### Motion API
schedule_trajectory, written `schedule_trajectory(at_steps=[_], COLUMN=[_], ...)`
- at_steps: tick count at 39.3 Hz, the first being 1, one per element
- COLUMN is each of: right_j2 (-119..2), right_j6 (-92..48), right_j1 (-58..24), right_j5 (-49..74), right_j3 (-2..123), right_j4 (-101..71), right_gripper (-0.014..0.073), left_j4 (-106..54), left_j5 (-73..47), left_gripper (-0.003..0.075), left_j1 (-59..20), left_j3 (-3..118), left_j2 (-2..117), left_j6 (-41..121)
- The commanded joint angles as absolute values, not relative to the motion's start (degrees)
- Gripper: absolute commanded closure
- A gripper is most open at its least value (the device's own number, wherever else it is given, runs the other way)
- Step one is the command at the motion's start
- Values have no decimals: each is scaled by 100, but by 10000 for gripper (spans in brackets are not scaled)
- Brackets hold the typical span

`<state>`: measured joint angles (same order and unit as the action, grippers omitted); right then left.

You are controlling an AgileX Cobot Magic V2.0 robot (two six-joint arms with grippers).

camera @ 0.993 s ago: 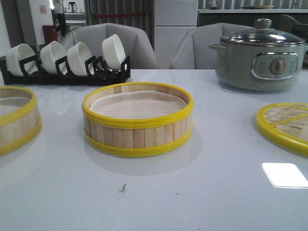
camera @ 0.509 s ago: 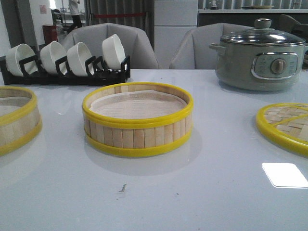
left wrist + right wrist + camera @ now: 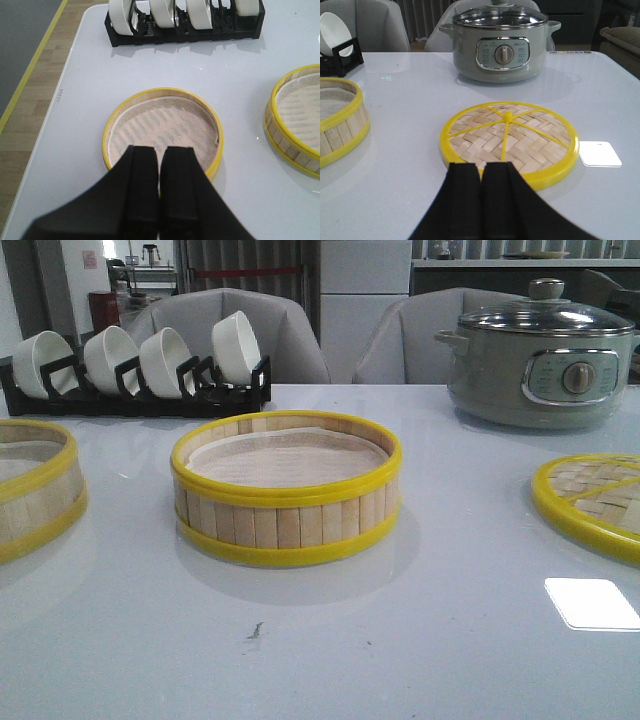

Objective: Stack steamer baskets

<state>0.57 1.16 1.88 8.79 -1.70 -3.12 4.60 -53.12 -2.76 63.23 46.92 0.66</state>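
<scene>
We see both grippers closed on nothing: left gripper (image 3: 159, 200) fingers pressed together above the left steamer basket (image 3: 162, 130), right gripper (image 3: 481, 200) fingers pressed together just short of the woven lid (image 3: 510, 142). Neither arm shows in the front view. On the white table (image 3: 400, 640) the middle steamer basket (image 3: 286, 487) sits upright, open side up, white liner (image 3: 285, 460) flat inside; round, so no long axis. The left steamer basket is at the table's left edge, also upright and open side up, well apart from the middle one, not stacked. The lid lies flat on the right, knob up. Farther back: black rack (image 3: 135, 395) with four white bowls (image 3: 236, 345) on edge at left, grey electric pot (image 3: 540, 360) with glass lid at right.
</scene>
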Motion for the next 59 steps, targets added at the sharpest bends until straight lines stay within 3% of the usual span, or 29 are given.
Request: schedule_trajectory(at_steps=[1, 9, 19, 30, 41, 49, 59], right_j2=[177, 177, 177, -425, -3064, -3880, -4030], right_j6=[78, 78, 138, 345, 345, 345, 345], right_j1=[187, 187, 187, 65, -114, -114, -114], right_j5=[349, 237, -799, 1610, 2655, 2541, 2258], right_j3=[-88, -88, 41, 2626, 4119, 4498, 4461], right_j4=[-284, -223, -223, -275, -275, -275, -279], right_gripper=[541, 541, 541, 541, 541, 541, 541], left_j4=[496, 496, 485, 486, 161, -164, -197], left_j5=[-4880, -4880, -4901, -4929, -4941, -4951, -4935], left_gripper=[625, 625, 625, 625, 625, 625, 625], left_j1=[-320, -320, -320, -320, -320, -320, -320], left_j3=[6471, 6471, 6471, 6471, 6471, 6471, 6471], left_j2=[4668, 4668, 4668, 4668, 4668, 4668, 4668], left_j6=[65, 65, 65, 65, 54, 54, 54])
